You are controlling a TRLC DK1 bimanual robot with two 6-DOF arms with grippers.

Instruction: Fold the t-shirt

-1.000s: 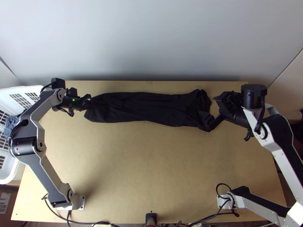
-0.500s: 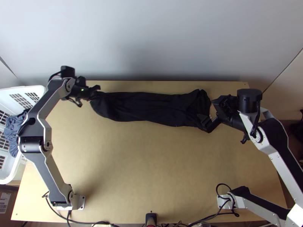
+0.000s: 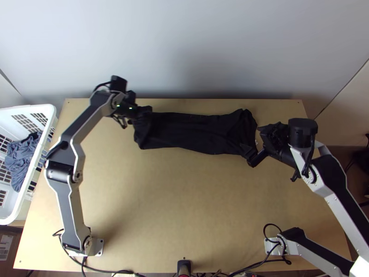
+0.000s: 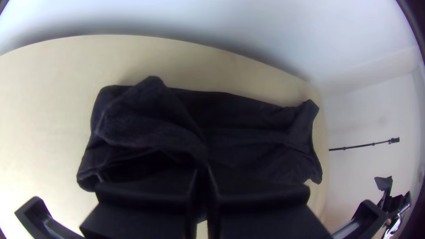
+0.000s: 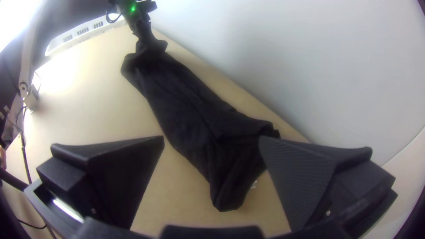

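Holding the t-shirt (image 3: 193, 134) by its L-side end w/ my L gripper (image 4: 203, 177), fingers pressed tog. on bunched cloth. Shirt = long, narrow dark strip on the table (image 3: 184, 207), running alongside the wall (image 3: 184, 51), L to R. Held end is raised & doubled back over the part beside it; rest lies flat-ish w/ wrinkles. Prob. gripped there b/c lifting the short end lets me carry it toward the middle & shorten the strip. Long sides look folded in already, so I'd call this a late-ish step, est. over halfway.

R gripper (image 5: 212, 141): fingers wide apart, nothing betw. them in its grasp, at the R-side end of the shirt. Can't tell if a fingertip touches cloth. Prob. parked there to pin or grab that end. Small white tag (image 5: 253, 184) pokes out at that end.

Next: lay L end down flat inward, release, then prob. bring R end over. Risks: cloth slips/bunches, or whole strip drags b/c R end isn't clamped. Thin, soft fabric, so creases likely.

Farther out, L side: white basket (image 3: 28, 109) w/ blue-grey clothes (image 3: 20, 159), next to the table, apart from the shirt.
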